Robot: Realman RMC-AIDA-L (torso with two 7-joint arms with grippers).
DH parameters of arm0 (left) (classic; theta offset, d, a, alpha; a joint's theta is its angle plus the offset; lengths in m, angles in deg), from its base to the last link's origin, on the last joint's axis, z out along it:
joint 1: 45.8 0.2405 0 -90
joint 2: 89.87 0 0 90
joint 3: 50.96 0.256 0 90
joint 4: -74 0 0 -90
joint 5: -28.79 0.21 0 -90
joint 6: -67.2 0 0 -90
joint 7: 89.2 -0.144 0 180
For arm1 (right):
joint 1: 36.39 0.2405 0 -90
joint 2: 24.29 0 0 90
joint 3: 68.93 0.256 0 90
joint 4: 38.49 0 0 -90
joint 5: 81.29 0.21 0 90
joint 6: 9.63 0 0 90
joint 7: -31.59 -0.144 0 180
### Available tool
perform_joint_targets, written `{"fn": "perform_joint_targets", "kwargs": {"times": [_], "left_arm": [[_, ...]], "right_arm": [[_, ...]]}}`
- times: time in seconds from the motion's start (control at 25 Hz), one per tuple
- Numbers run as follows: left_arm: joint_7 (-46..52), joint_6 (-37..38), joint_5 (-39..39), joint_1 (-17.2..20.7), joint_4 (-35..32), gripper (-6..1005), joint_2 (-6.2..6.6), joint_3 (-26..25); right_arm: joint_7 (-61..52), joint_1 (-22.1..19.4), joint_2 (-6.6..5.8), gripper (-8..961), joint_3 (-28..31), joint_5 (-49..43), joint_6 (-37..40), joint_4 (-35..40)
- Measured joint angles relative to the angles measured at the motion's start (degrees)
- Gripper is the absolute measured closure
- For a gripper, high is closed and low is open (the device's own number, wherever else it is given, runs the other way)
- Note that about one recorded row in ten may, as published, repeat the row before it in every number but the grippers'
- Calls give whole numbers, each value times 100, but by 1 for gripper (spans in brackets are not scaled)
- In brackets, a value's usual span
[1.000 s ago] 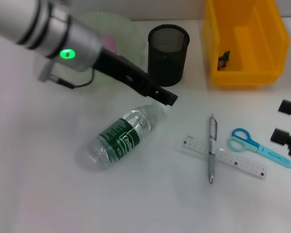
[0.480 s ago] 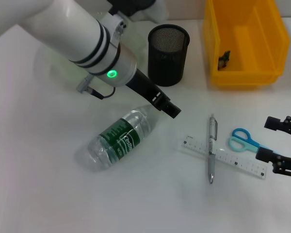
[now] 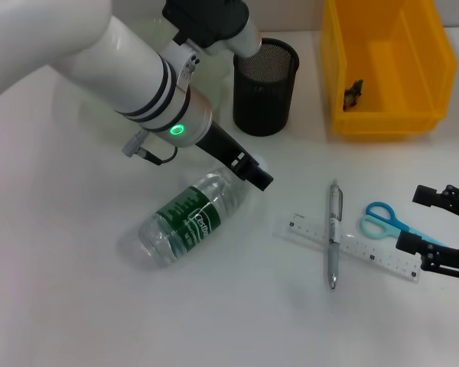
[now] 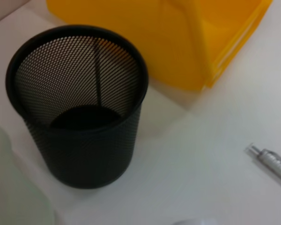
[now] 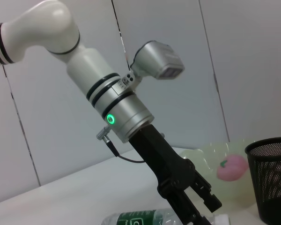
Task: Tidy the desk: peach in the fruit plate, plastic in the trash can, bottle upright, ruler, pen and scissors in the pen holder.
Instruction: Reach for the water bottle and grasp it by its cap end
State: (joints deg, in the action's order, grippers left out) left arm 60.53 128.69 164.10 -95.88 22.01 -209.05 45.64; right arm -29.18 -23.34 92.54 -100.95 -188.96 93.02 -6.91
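A clear bottle [image 3: 190, 218] with a green label lies on its side mid-table. My left gripper [image 3: 258, 177] is at its cap end, fingers [image 5: 209, 196] wide apart in the right wrist view, holding nothing. The black mesh pen holder [image 3: 265, 86] stands behind it and fills the left wrist view [image 4: 79, 108]. A pen [image 3: 333, 237] lies across a clear ruler [image 3: 359, 248]. Blue scissors [image 3: 384, 221] lie to their right. My right gripper [image 3: 411, 220] is open over the scissors' blade end. The peach [image 5: 232, 167] sits on the pale green plate [image 5: 208, 157].
A yellow bin [image 3: 386, 65] stands at the back right with a dark piece of plastic [image 3: 354, 92] inside. The left arm's white body [image 3: 130, 69] covers most of the plate in the head view.
My left arm has swung in over the plate and its gripper is coming down by the bottle's cap. My right gripper has come down a little over the scissors.
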Motion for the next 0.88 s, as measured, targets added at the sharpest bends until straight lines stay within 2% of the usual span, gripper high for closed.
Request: {"fn": "perform_joint_targets", "kwargs": {"times": [0.32,0.56,0.72,0.88], "left_arm": [[35,-392,-3,9,237,162,0,401],[41,-680,-46,51,337,162,0,506],[43,-769,-62,108,330,380,0,613],[42,-775,-73,126,309,478,0,657]], "right_arm": [[3,-1,31,108,8,0,0,-43],[4,7,58,108,26,0,-4,-47],[4,6,68,108,21,0,-9,-48],[4,2,68,108,25,0,-38,-48]]}}
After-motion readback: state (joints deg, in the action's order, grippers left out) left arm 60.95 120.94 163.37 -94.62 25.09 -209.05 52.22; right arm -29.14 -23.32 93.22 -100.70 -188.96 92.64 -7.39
